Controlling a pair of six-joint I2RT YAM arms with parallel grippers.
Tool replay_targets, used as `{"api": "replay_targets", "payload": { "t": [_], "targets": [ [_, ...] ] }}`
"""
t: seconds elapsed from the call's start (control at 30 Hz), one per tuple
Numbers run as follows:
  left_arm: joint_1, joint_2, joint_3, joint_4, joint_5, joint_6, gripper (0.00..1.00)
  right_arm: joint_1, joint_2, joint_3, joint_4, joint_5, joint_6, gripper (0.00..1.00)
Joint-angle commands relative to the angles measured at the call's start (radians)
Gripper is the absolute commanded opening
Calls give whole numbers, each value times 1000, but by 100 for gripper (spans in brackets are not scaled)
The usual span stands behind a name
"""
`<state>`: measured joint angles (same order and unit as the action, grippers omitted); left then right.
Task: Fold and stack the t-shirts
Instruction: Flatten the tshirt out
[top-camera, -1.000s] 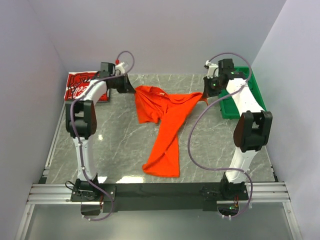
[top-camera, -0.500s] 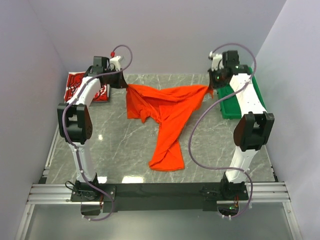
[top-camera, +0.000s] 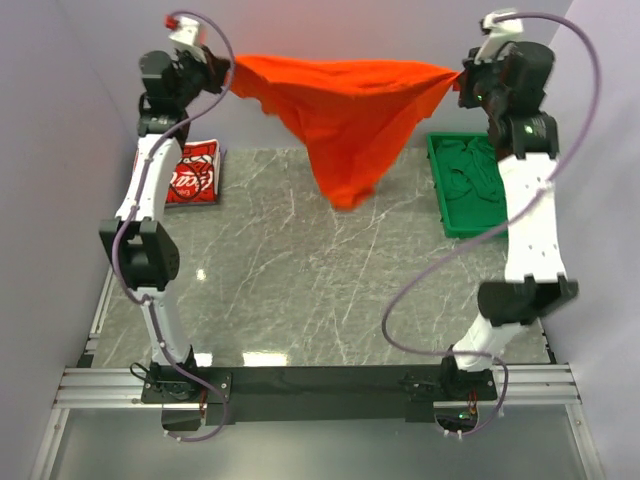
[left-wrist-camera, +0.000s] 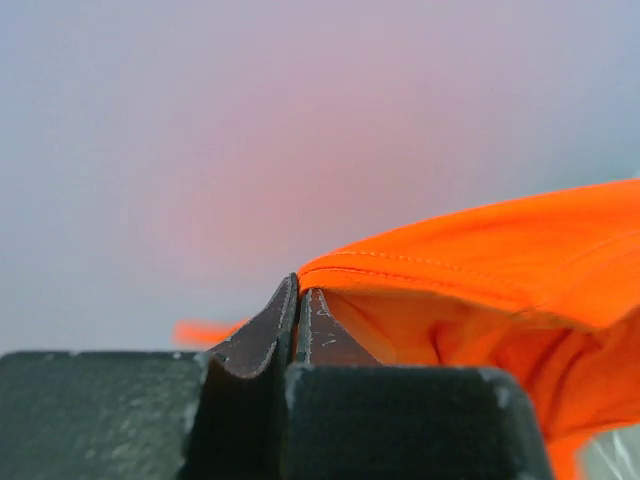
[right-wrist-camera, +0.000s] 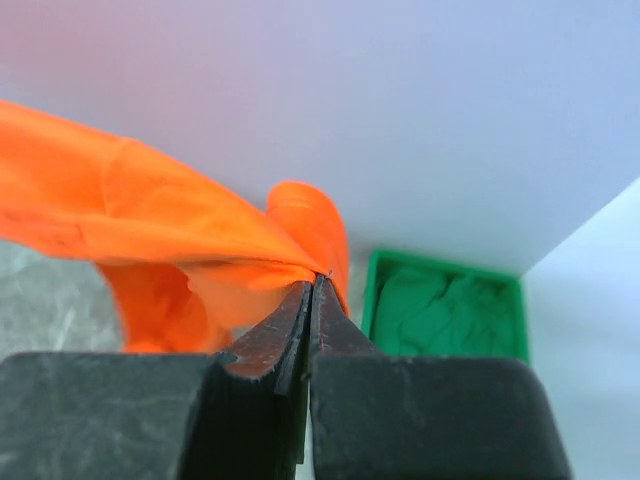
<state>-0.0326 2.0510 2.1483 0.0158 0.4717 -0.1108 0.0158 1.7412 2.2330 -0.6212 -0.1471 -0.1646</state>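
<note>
High above the bench (top-camera: 300, 300), the orange t-shirt (top-camera: 345, 115) now hangs stretched between left pincer (top-camera: 228, 78) and right pincer (top-camera: 458, 82), each clamped on its edge; a second ago it dragged on the surface. Likely next: laying it flat near the folded red t-shirt (top-camera: 190, 178).

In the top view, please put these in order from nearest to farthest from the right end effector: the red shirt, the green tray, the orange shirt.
1. The orange shirt: its corner is pinched in the right end effector, and it is lifted in the air.
2. The green tray: on the right side of the table, below that end effector.
3. The red shirt: at the far left.
</note>
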Motion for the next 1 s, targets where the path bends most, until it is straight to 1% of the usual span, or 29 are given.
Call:
{"api": "replay_targets", "payload": {
  "t": [0.0, 0.03, 0.07, 0.1, 0.13, 0.17, 0.2, 0.23, 0.27, 0.3, 0.33, 0.37, 0.4, 0.43, 0.47, 0.5, 0.53, 0.6, 0.63, 0.7, 0.73, 0.77, 0.83, 0.87, 0.9, 0.93, 0.97],
  "targets": [
    [55, -152, -14, 357, 11, -63, 1, -11, -202, -129, 248, 49, -1, 0],
    [71, -167, -46, 355, 33, -55, 1, -8, -256, -160, 255, 20, -25, 0],
    [79, -204, -80, 343, 85, -49, 1, 7, -279, -192, 244, 11, -42, 0],
    [92, -225, -123, 334, 114, -40, 1, 15, -301, -267, 236, 3, -61, 0],
    [97, -248, -227, 322, 154, -23, 1, 25, -340, -312, 230, -15, -81, 0],
    [102, -300, -292, 287, 212, 40, 1, 50, -359, -358, 212, -25, -126, 0],
    [103, -324, -359, 267, 232, 80, 1, 62, -391, -451, 195, -38, -157, 0],
    [103, -350, -492, 242, 248, 177, 1, 81, -407, -505, 180, -52, -215, 0],
    [105, -391, -555, 216, 267, 228, 1, 99, -422, -559, 166, -58, -246, 0],
    [103, -408, -617, 158, 301, 282, 1, 142, -445, -661, 126, -60, -280, 0],
    [105, -432, -725, 127, 311, 360, 1, 163, -454, -718, 112, -55, -336, 0],
    [105, -440, -770, 90, 326, 411, 1, 185, -468, -774, 95, -37, -364, 0],
    [103, -449, -812, -12, 370, 468, 1, 211, -479, -883, 66, -32, -390, 0],
    [102, -459, -884, -77, 393, 597, 1, 254, -508, -939, 54, -28, -439, 0],
    [100, -465, -915, -130, 406, 664, 1, 280, -525, -993, 23, -26, -458, 0],
    [102, -469, -971, -255, 427, 727, 1, 324, -549, -1077, 2, -29, -478, 0],
    [100, -479, -998, -311, 435, 849, 1, 352, -561, -1116, -20, -35, -507, 0],
    [102, -486, -1068, -461, 427, 985, 1, 404, -581, -1205, -83, -52, -527, 0],
    [102, -494, -1091, -493, 409, 1064, 1, 459, -583, -1228, -95, -58, -530, 0],
    [97, -488, -1136, -549, 381, 1138, 2, 519, -566, -1271, -144, -87, -532, 0],
    [94, -473, -1145, -612, 351, 1210, 3, 567, -565, -1283, -152, -103, -529, 0],
    [94, -465, -1153, -634, 337, 1236, 9, 599, -562, -1294, -178, -115, -530, 0],
    [92, -440, -1154, -703, 306, 1290, 18, 651, -536, -1288, -221, -157, -527, 14],
    [94, -436, -1148, -736, 285, 1309, 24, 708, -501, -1253, -286, -170, -526, 21],
    [97, -433, -1133, -764, 275, 1336, 28, 726, -485, -1231, -314, -192, -507, 36],
    [102, -440, -1124, -792, 274, 1343, 31, 736, -470, -1204, -334, -203, -489, 40],
    [112, -449, -1114, -827, 286, 1340, 37, 725, -456, -1137, -356, -213, -471, 44]
  ]
}}
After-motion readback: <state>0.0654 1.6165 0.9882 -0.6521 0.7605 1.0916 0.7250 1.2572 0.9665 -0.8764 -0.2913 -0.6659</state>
